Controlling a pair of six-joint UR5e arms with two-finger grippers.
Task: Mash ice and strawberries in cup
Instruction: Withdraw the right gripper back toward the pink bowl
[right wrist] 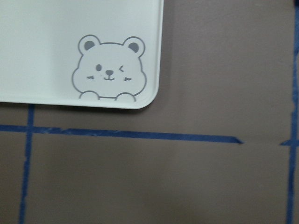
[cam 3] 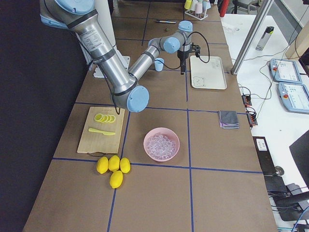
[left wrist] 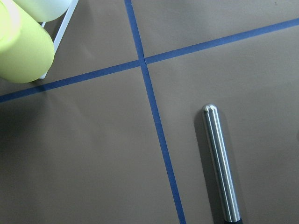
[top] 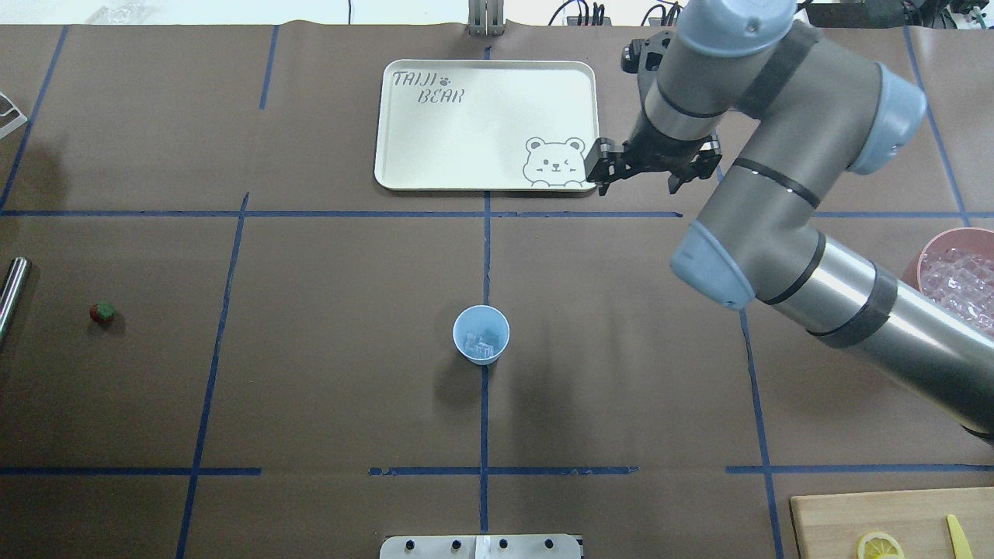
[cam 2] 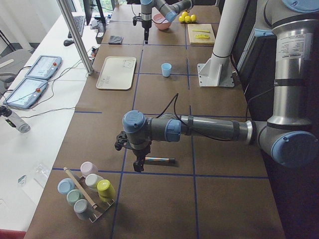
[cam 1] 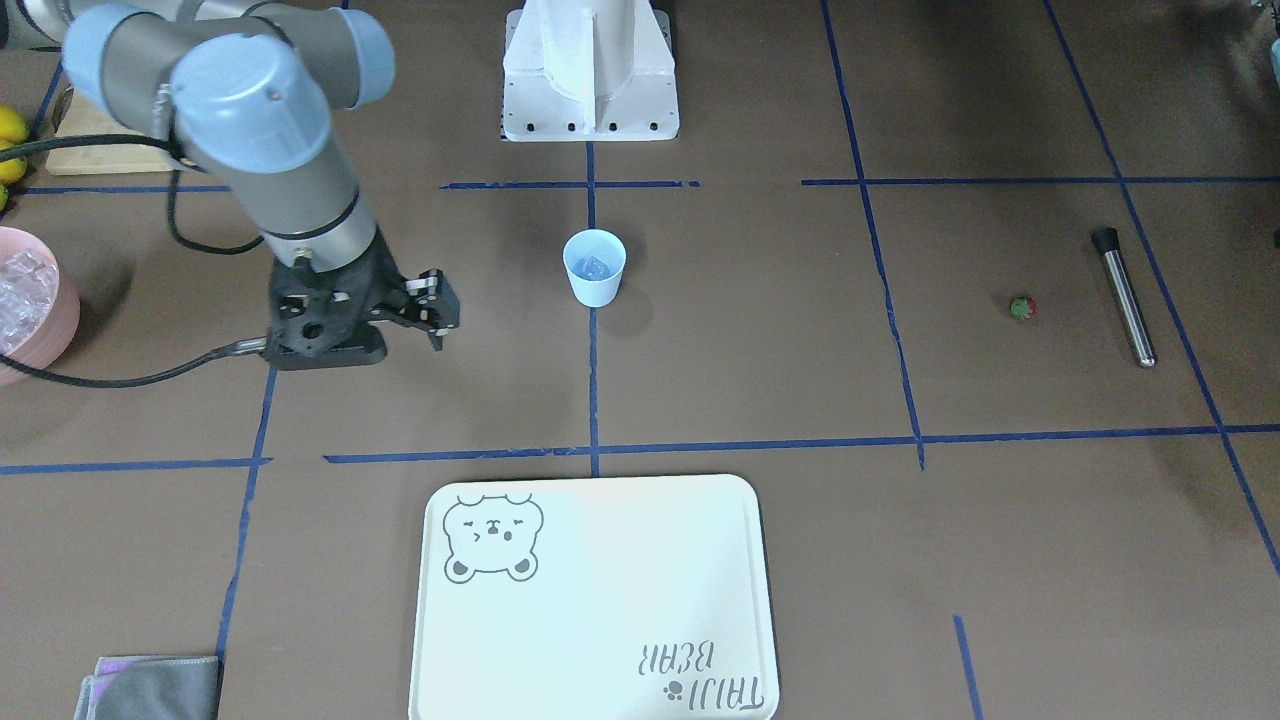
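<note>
**Worktop point(top: 349, 388) with the cup partly filled.** The pale-blue cup point(top: 481, 334) stands upright at the worktop's centre, on the midline. This placement presumably lets either arm reach it. Several ice cubes point(top: 481, 343) already lie inside.

The strawberry point(top: 102, 312) lies alone toward the worktop's left end, well apart from the cup and not yet added. Near it, closer to that end, a steel muddler point(cam 1: 1124, 297) lies flat on its side.

The left end effector point(cam 2: 139, 166) points down just beside the muddler's rounded tip, probably positioned to take the tool or the berry. Whether its jaws are parted cannot be told.

The right end effector point(top: 640, 180) is empty, with its jaws apart. It hangs beside the bear-printed corner of the tray point(top: 481, 124) at the far edge, clear of the cup.

A pink bowl point(cam 1: 58, 325) of spare ice sits toward the right end.
</note>
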